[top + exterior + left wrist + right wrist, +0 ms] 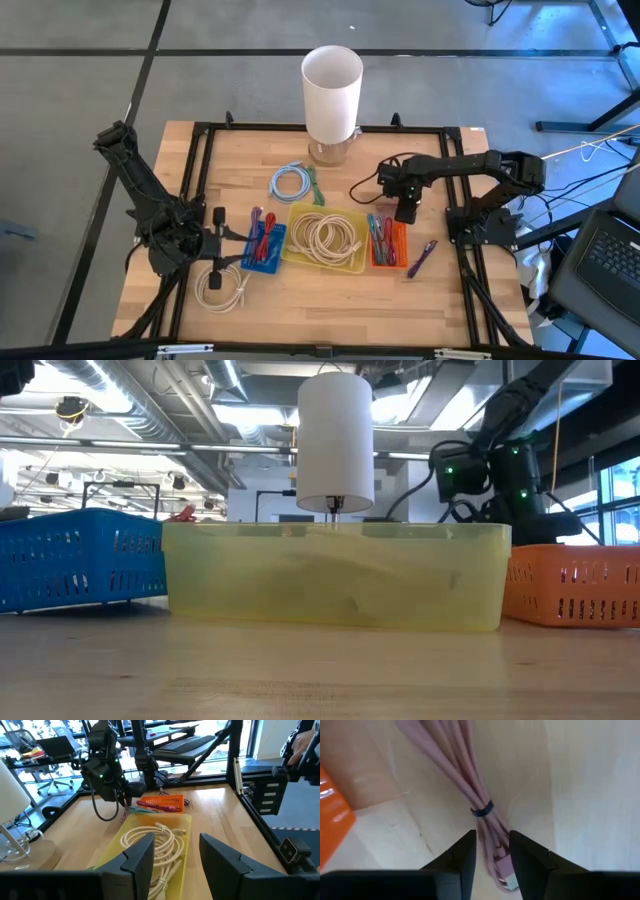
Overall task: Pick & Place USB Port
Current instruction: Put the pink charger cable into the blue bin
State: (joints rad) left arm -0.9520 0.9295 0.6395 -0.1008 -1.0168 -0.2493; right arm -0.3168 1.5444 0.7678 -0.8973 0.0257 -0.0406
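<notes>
A pink-purple cable bundle (470, 785), bound by a black tie (482, 810), lies flat on the wooden table just beyond the orange basket (386, 243); it is also seen from above (422, 258). My right gripper (492, 837) points down above the bundle's connector end (506, 872), open, with one finger on each side and touching nothing. It also shows in the high view (405, 212). My left gripper (175, 857) waits open and level at the table's left (216, 240), beside the blue basket (264, 246).
A yellow basket (290, 255) holding white cables sits in the middle, between the blue and orange ones. A white cable coil (222, 285) lies near left, with blue (291, 182) and green (316, 186) cables at the far centre. A tall white cylinder (332, 90) stands at the far edge.
</notes>
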